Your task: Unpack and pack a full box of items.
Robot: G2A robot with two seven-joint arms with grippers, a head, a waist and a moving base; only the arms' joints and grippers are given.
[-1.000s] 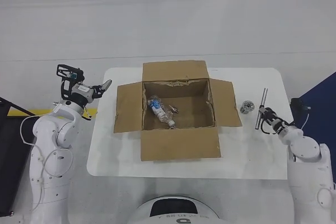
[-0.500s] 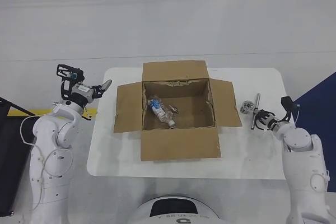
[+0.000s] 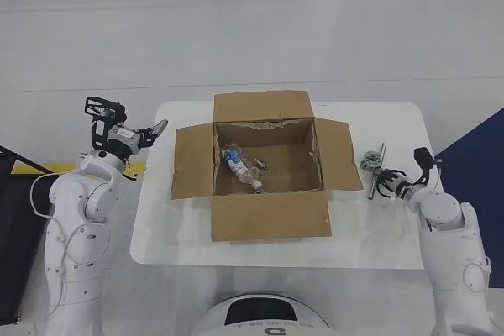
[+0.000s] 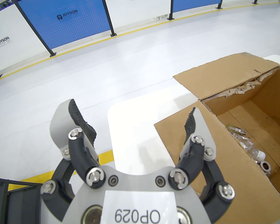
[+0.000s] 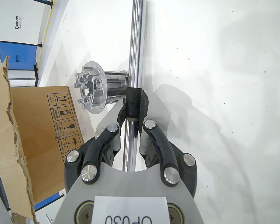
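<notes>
The open cardboard box (image 3: 269,217) sits mid-tabletop (image 3: 370,239), with a clear plastic bottle (image 3: 242,167) lying inside it. Right of the box, the right end effector (image 5: 133,103) is clamped on a steel rod (image 5: 137,36) — just beside a flanged metal hub (image 5: 93,89). The left end effector (image 4: 133,113) hangs spread wide — off the tabletop's left edge

White table (image 3: 386,244) bears an open cardboard box (image 3: 269,214) and a metal hub (image 3: 370,160).

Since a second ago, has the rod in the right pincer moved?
Yes. The rod, held in the right pincer, has shifted toward the box and now lies close beside the hub.
</notes>
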